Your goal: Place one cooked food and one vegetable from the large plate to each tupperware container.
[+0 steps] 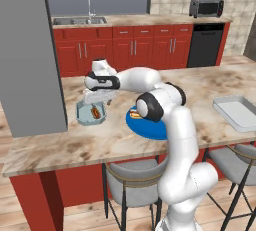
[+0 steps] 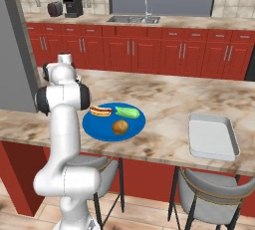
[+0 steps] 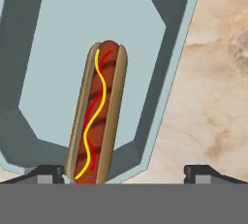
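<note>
Writing, brands, labels: none legible on any item; the black toaster oven and the black coffee machine on the rear counter are too small to show markings.

Small pale blue-grey tub with cut corners: on the marble island counter, just left of the plate. It holds a hot dog in a bun with yellow and red squiggles; the hand view cuts off the near end of the bun and part of the tub rim.

Two-finger gripper: directly above the small tub, jaws spread wide with nothing between them. In the hand view, the dark fingertips stand far apart, and the hot dog lies loose on the tub floor near the left tip.

Flat round bright blue plate: mid-counter, carrying a second hot dog, a green elongated vegetable and a round brown item whose kind is hard to tell. In the left base view the arm's elbow hides most of the plate.

Larger rectangular pale grey tray-like tub: well apart, at the counter's right end, partly cropped in the left base view.

Grey padded stools: under the counter edge, partly hidden by the arm.
</note>
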Motion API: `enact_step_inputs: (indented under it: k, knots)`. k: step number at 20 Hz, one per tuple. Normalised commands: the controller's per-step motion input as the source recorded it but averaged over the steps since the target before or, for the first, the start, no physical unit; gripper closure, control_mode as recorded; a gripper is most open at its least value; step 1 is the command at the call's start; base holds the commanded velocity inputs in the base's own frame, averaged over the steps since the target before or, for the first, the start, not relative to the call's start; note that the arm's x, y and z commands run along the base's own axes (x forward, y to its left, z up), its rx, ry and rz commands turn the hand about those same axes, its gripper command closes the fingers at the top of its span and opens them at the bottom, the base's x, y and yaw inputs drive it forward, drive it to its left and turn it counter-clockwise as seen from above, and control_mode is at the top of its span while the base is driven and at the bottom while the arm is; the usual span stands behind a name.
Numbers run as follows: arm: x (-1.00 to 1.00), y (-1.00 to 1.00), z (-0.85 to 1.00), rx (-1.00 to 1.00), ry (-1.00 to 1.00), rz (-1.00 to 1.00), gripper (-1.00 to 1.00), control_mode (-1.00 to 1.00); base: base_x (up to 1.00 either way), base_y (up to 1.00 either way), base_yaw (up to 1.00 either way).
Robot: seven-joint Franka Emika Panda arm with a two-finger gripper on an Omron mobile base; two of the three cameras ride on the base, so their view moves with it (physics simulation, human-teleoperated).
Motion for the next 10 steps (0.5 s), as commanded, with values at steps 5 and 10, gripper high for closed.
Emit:
enact_step_inputs:
  k: [5, 10]
  knots:
    - [-0.83, -0.93, 0.28, 0.00, -0.03, -0.09, -1.00, -1.00, 0.00, 0.00, 0.00]
    - [-1.00, -0.98, 0.25, 0.00, -0.13, -0.14, -1.00, -1.00, 0.00, 0.00, 0.00]
